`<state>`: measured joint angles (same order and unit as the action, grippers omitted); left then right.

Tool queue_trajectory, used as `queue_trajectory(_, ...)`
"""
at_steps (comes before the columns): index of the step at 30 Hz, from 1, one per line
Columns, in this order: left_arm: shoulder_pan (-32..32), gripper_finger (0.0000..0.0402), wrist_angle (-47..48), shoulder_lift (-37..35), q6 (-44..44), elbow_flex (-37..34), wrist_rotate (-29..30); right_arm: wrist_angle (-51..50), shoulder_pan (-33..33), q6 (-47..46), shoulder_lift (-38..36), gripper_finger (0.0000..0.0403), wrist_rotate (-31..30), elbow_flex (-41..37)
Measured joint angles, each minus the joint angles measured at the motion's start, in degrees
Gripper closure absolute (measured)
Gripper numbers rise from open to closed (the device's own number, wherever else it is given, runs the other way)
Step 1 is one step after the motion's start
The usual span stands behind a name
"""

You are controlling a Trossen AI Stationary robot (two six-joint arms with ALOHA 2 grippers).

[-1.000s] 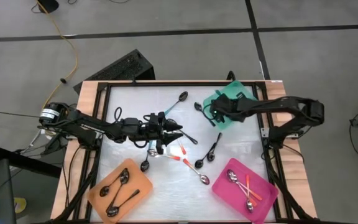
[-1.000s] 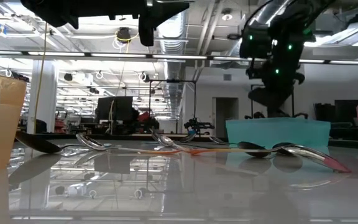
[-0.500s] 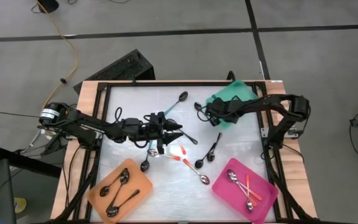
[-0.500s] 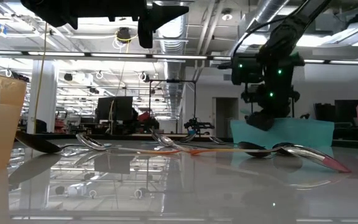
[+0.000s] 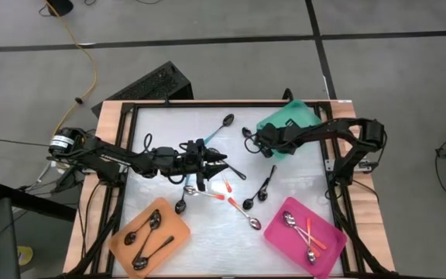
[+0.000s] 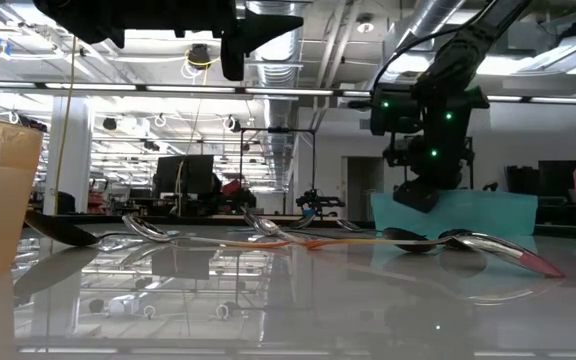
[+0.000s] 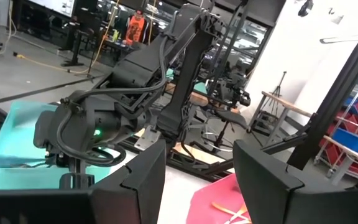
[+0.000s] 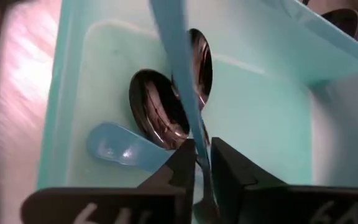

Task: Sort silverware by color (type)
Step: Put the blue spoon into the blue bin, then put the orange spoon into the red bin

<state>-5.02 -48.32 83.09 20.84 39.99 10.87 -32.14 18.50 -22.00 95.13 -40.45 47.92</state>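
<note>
Table: white top [image 5: 207, 225] in a wooden frame
Orange tray: near left corner [image 5: 178, 229]
Pink tray: near right corner [image 5: 281, 236]
Teal tray: far right [image 5: 296, 113]
Keyboard: on the floor beyond the table [image 5: 142, 86]
Yellow cable: on the floor, far left [image 5: 93, 74]

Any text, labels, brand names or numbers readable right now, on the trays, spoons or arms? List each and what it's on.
Right gripper: pale marks along the base of its fingers, cut off by the frame edge and not readable.
Teal tray, pink tray, orange tray: no print visible.
Spoons: no markings legible.
Room behind the table in the low and left wrist views: nothing legible.
</note>
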Motion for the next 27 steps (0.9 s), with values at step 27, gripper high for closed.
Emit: queue_trajectory(27,-1.85,0.0232,33.91,0.15,-5.35,0.0,-5.48,0.98,-6.34,-2.22,-36.2,0.0236,8.2,-0.07)
